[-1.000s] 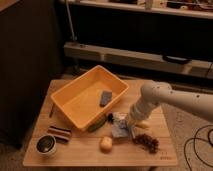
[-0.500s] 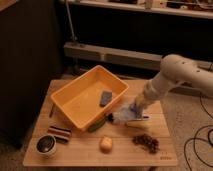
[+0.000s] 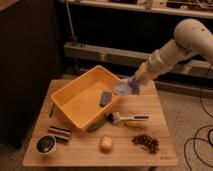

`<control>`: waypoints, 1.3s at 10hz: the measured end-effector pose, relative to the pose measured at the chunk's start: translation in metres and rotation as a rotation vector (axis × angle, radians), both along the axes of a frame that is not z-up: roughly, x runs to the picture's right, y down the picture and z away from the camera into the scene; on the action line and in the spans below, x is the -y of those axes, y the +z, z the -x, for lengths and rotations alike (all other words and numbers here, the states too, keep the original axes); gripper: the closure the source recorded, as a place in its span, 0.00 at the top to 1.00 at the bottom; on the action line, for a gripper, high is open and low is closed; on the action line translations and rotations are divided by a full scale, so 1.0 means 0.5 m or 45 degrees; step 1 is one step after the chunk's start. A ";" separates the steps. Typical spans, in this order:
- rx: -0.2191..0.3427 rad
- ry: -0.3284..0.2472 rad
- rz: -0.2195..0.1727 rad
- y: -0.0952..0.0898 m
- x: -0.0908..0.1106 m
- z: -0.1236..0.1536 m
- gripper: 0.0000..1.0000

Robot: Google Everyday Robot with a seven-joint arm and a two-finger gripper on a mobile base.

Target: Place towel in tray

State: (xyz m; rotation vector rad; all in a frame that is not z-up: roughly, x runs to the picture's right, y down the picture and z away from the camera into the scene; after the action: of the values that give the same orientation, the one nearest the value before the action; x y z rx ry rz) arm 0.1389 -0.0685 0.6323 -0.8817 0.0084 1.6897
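The towel (image 3: 126, 87) is a crumpled pale blue-white cloth hanging in the air just above the right rim of the orange tray (image 3: 75, 102). My gripper (image 3: 138, 79) is shut on the towel's upper right side and holds it off the table. The white arm (image 3: 187, 40) reaches in from the upper right. A grey sponge (image 3: 106, 97) lies inside the tray near its right wall.
On the wooden table (image 3: 150, 107) lie a white-handled tool (image 3: 129, 119), a green vegetable (image 3: 97, 125), a yellow block (image 3: 105, 144), a bunch of grapes (image 3: 145, 142), a striped packet (image 3: 59, 133) and a round dark bowl (image 3: 46, 144). Dark shelving stands behind.
My gripper has lifted the towel off the table and carried it up, from beside the tool to above the tray's right rim. The arm has risen.
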 end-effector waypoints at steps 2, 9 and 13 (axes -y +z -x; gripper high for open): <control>0.084 0.013 -0.013 -0.003 0.056 0.093 0.00; 0.193 -0.128 0.093 0.145 -0.027 0.330 0.06; 0.318 -0.331 0.160 0.253 -0.191 0.457 0.46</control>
State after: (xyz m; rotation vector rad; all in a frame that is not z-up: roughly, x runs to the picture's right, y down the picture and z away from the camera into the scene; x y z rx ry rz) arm -0.0894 0.0272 0.7587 -1.1311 0.0578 1.3408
